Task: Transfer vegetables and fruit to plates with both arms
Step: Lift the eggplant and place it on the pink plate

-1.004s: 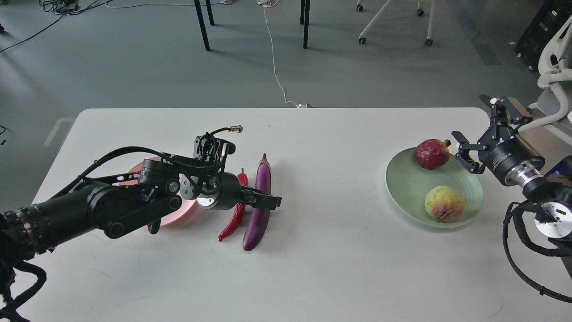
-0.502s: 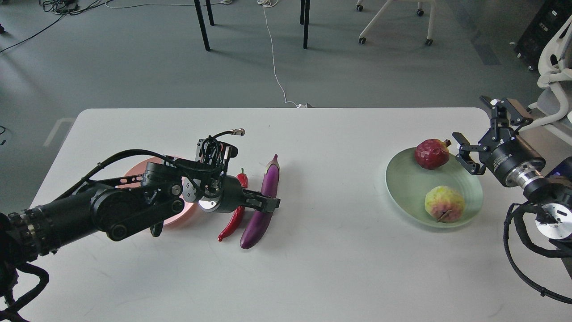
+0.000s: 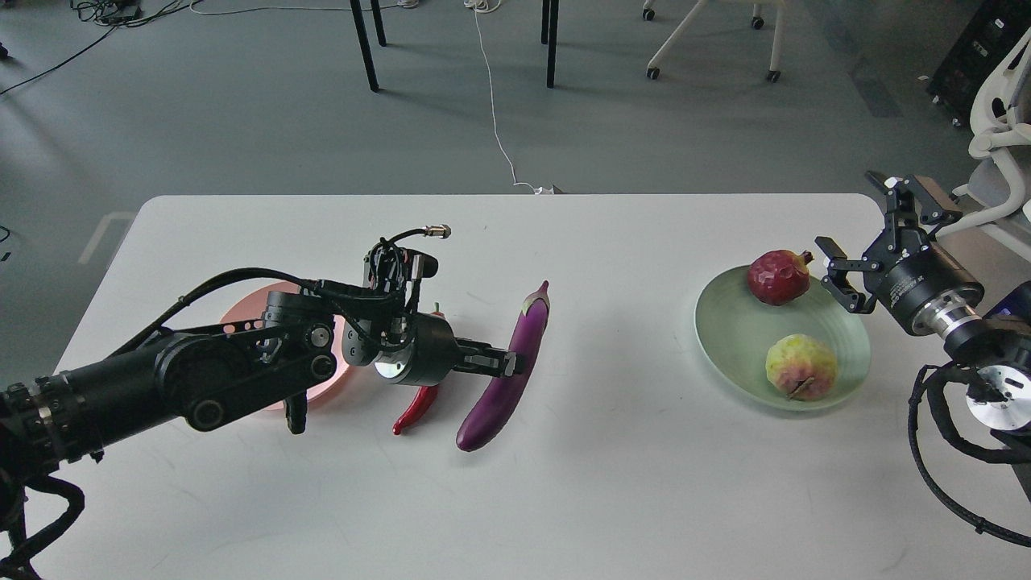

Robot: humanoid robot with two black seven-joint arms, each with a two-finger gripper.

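Note:
My left gripper is shut on the purple eggplant, holding it about mid-length; the eggplant is tilted with its stem cap toward the far right. The red chili lies on the table just left of it, its upper part hidden behind my left wrist. The salmon pink plate lies behind my left arm, mostly hidden. The mint green plate holds the dark red fruit and the yellow-green fruit. My right gripper is open and empty, just right of the dark red fruit.
The white table ends at a far edge near the top of both plates. On the floor beyond it are table legs, a white cable and a wheeled chair. A white chair stands off the right corner.
My left gripper has moved to the right with the eggplant, which has swung away from the chili and tilted more. The right arm has barely moved.

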